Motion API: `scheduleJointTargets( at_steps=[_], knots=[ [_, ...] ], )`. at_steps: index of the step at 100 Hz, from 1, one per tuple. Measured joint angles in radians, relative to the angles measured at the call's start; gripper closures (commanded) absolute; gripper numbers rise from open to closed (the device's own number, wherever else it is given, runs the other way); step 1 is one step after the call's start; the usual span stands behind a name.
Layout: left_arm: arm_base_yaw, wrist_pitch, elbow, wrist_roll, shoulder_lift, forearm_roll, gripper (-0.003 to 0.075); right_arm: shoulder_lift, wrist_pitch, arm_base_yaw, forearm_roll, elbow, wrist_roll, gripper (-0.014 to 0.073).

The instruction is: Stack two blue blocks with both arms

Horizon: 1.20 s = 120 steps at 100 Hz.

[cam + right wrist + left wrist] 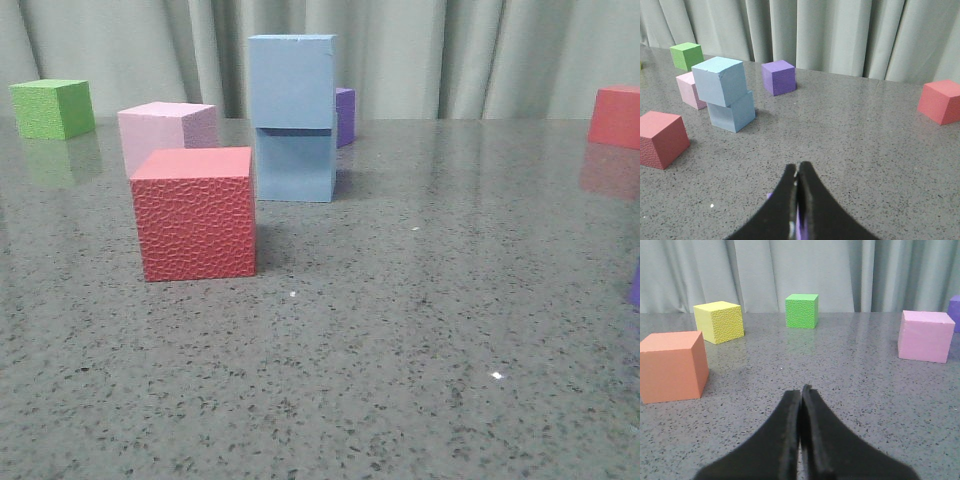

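**Blue blocks stacked; both grippers closed and empty**

You see the upper blue block (291, 82) sitting on the lower blue block (295, 164), toward the far edge of the counter (420, 340), a little left of its middle in the front view. The upper block is turned slightly against the lower one, so its faces do not line up flush; the right wrist view shows the offset more clearly. Nothing grips either block.

Your left gripper (802, 390) has its fingers pressed together with nothing between them, hanging over bare counter. Your right gripper (797, 167) is likewise pinched closed and holds nothing; a sliver of purple shows just behind its fingers, too hidden to identify.

Neighbours: red cube (194, 212) in front and left of the stack, pink cube (166, 130) just behind it, purple cube (344, 115) behind the stack, green cube (52, 108) at the far left edge, a second red cube (616, 116) at the far right edge. The left wrist view adds a yellow cube (719, 321) and an orange cube (673, 366).
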Motion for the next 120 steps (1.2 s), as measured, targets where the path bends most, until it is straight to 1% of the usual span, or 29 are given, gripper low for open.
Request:
scheduleJointTargets(
  at_steps=[81, 90, 101, 108, 120],
  knots=[
    [0.000, 0.000, 0.000, -0.001, 0.000, 0.000, 0.0739, 0.000, -0.001, -0.010, 0.000, 0.019, 0.000, 0.0662],
    [0.000, 0.000, 0.000, -0.001, 0.000, 0.000, 0.0739, 0.000, -0.016, -0.047, 0.002, 0.036, 0.000, 0.0662],
    [0.000, 0.000, 0.000, -0.002, 0.000, 0.000, 0.0739, 0.000, -0.083, -0.127, 0.039, 0.073, -0.007, 0.0662],
    [0.000, 0.000, 0.000, -0.002, 0.000, 0.000, 0.0739, 0.000, -0.156, -0.190, 0.087, 0.108, -0.045, 0.0662],
    [0.000, 0.000, 0.000, -0.002, 0.000, 0.000, 0.0739, 0.000, -0.306, -0.301, 0.185, 0.189, -0.150, 0.0662]
  ],
)
